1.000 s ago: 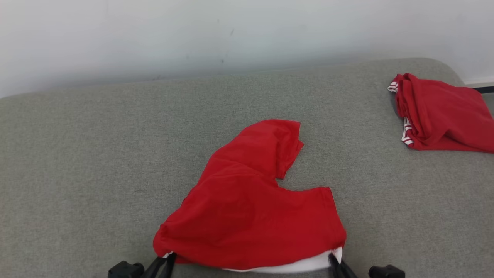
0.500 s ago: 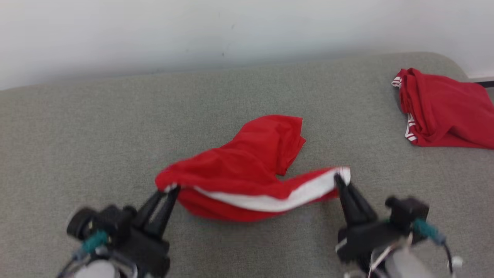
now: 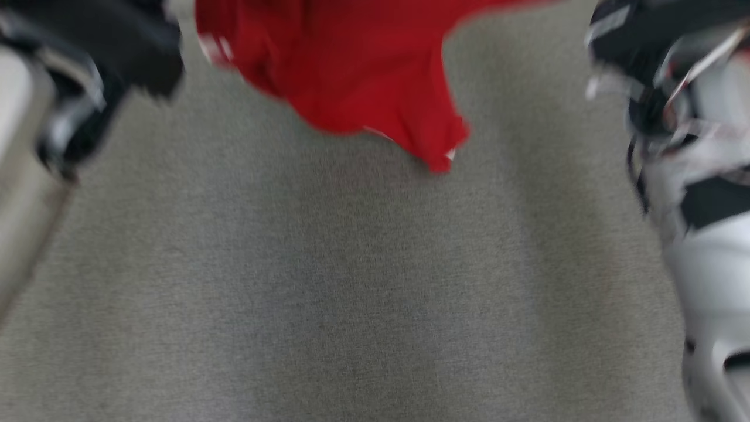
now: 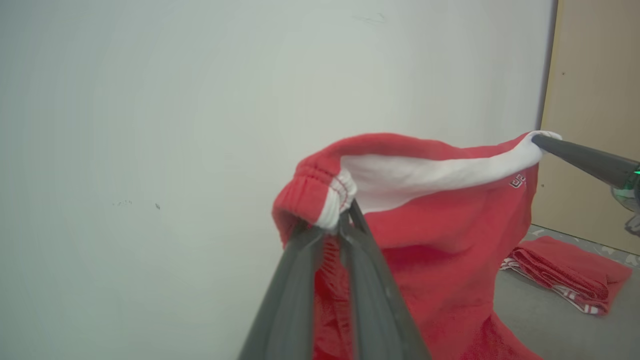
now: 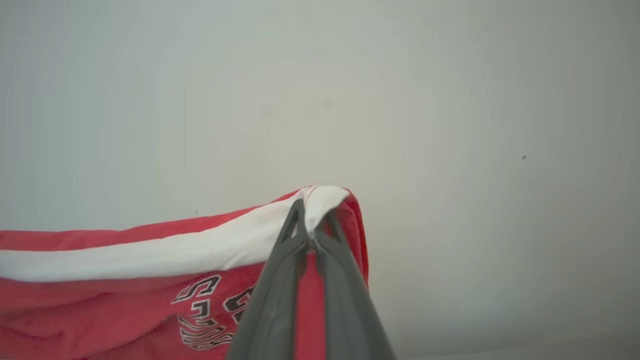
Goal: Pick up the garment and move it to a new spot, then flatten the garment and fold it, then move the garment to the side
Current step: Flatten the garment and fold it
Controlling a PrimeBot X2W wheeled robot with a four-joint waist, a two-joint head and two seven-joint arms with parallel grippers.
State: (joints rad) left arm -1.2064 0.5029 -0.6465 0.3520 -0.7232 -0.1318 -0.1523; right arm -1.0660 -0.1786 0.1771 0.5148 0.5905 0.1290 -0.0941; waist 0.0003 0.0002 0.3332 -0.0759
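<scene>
The left gripper (image 4: 345, 222) had its jaws pinched almost shut on one bunched end of the garment's white band (image 4: 425, 175). The right gripper (image 5: 312, 220) had its jaws squeezed tight on the other end of that band. So both had a good hold, and the band was pulled out long between them.

The garment (image 3: 351, 76) was red, with some letters (image 5: 205, 310) printed on it. It hung down from the two grips, up in the air over the grey padded surface (image 3: 351, 305). The head view was very blurry, but the lowest red tip seemed to hang free of the surface.

My guess was that the job was only at its first part: the pick-up looked done, and the move to a new spot was the step in hand. The garment was not yet laid down. Making it flat, folding it and moving it to the side were all left to do.

Now the count. There were two grippers, both busy, and one garment in the air. Farther off on the grey surface lay one more red garment (image 4: 565, 272) with white stripes, folded in a flat stack — well apart from the held one. Behind it stood one tan board (image 4: 595, 100), and one pale wall (image 4: 150, 125) was at the back.
</scene>
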